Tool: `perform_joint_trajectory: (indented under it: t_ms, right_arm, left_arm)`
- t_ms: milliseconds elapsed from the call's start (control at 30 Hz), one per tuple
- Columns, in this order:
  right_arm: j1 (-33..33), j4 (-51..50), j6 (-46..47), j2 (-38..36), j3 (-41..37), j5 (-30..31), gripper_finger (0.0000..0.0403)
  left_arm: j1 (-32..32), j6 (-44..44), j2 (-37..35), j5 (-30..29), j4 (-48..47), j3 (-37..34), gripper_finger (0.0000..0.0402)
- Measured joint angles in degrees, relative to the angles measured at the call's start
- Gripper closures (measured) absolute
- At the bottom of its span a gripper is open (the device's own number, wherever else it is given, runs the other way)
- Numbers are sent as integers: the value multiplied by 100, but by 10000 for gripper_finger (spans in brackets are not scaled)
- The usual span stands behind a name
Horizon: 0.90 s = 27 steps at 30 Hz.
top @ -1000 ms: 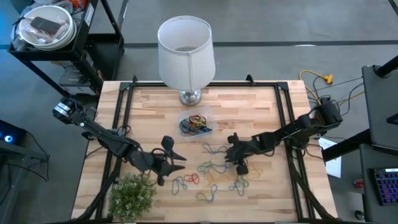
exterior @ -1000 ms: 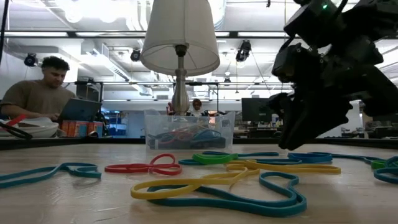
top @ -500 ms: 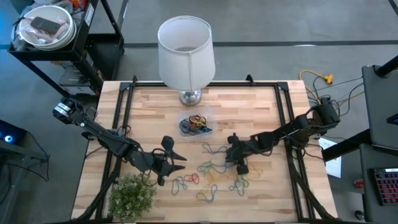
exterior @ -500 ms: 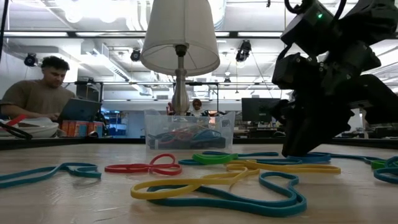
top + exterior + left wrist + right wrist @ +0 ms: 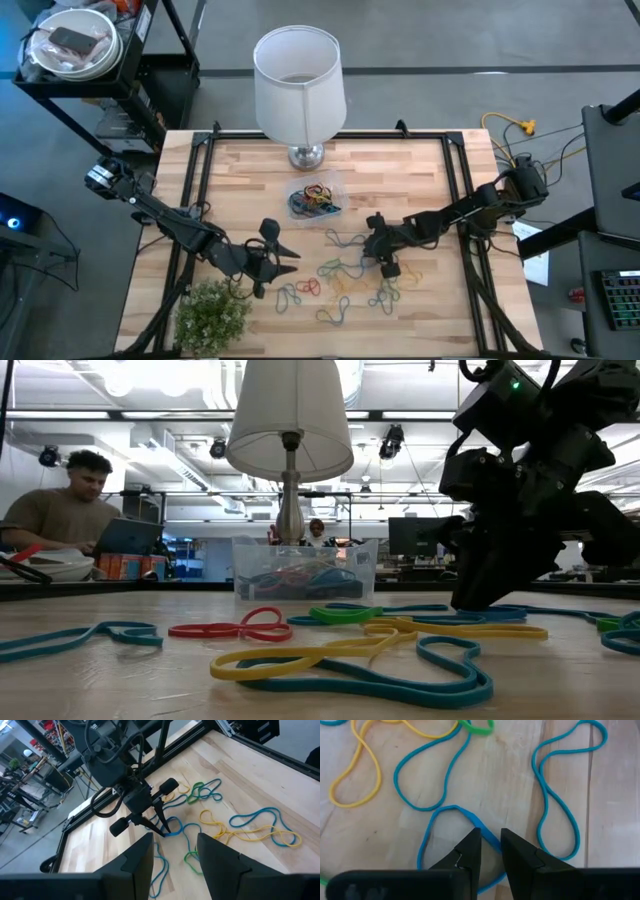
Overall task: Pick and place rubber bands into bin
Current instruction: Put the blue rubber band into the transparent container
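Right end effector (image 5: 490, 851) is low on the tabletop (image 5: 420, 170), fingertips slightly apart straddling a blue rubber band (image 5: 445, 817), nothing clamped yet, likely lined up to pinch it. Left end effector (image 5: 285, 258) waits with fingers apart near the plant (image 5: 212, 312). Other rubber bands (image 5: 345, 280) lie scattered; the bin (image 5: 315, 200), already holding several, sits by the lamp (image 5: 298, 85).
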Motion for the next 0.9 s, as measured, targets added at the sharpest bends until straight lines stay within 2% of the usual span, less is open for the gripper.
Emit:
perform_joint_trajectory:
  t_ms: [900]
  right_arm:
    - [-2, 52, -492, -4, 7, 337, 335]
  left_arm:
    - [0, 0, 2, 0, 0, -20, 265]
